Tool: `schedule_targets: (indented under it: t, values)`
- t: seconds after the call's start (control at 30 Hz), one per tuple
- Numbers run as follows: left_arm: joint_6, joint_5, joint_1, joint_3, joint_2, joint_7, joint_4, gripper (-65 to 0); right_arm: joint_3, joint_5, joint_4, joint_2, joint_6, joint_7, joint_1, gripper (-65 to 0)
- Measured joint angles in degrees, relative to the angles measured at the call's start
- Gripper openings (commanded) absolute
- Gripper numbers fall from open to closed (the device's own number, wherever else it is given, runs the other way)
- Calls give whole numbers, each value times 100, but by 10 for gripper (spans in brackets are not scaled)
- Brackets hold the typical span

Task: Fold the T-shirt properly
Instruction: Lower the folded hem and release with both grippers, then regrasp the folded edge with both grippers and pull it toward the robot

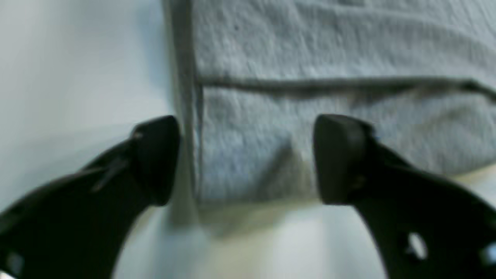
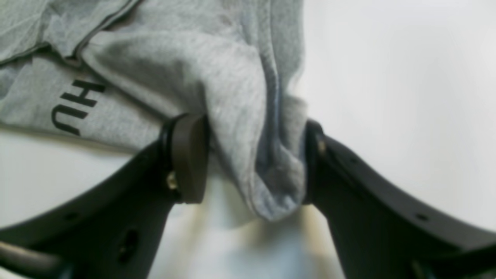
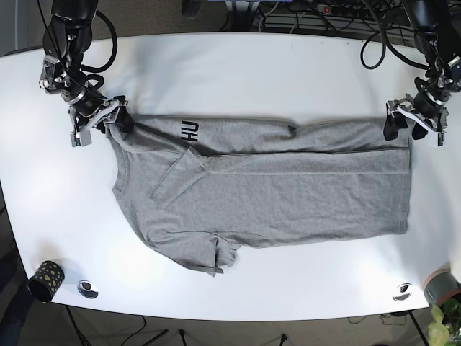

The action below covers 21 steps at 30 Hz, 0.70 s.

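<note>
At the table's (image 3: 238, 65) left end in the base view, the right gripper (image 2: 252, 162) has a bunched wad of grey jersey between its pads at the shoulder/collar end of the T-shirt (image 3: 259, 194); the right wrist view shows cloth filling the gap with both fingers pressed into it, so it reads as still closing on the fabric, jaws partly closed around the bunch. Black "HU" lettering (image 3: 189, 129) sits just beside that gripper on the folded-over strip. The shirt lies flat, long axis running left-right across the table, far long edge already turned toward the middle, one sleeve (image 3: 205, 252) sticking out on the near side, the other tucked in as a diagonal flap (image 3: 176, 176). Material is a soft heathered knit with a stitched hem; limp, it'll sag and crease if the two ends aren't moved together. At the right end, the left gripper (image 1: 248, 159) sits at the hem corner: in the left wrist view the jaws are spread wide, one finger off the cloth over bare table, the other above the fabric, hem seam between them. Nothing gripped there. Judgement: each arm owns its own end of the far edge, so the next fold turns on the left closing on that corner. Small cup (image 3: 45, 280) and discs at the near corners are well apart from the shirt.
</note>
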Motion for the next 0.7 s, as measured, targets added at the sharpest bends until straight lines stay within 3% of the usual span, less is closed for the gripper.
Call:
schedule_targets:
  t: [0.1, 0.17, 0.2, 0.3, 0.7]
  values:
    - [2, -13, -81, -15, -13, -98, -197, -482, 0, -2, 0, -2, 0, -7, 2, -380]
    - [9, -44, -138, -28, -20, -125, -306, -618, -2, -9, 0, 0, -2, -13, 2, -460]
    - [17, -37, -140, -26, -28, -116, -323, -650, -2, -11, 2, 2, -2, -35, 2, -496]
    - [17, -39, -138, -20, -17, -96, -304, -650, -2, -26, 0, 2, -2, -79, -13, -609]
    - [20, 120, 439, -11, -15, 181, 748, -650, 90, -107, 905, 50, -9, -219, -671, -615]
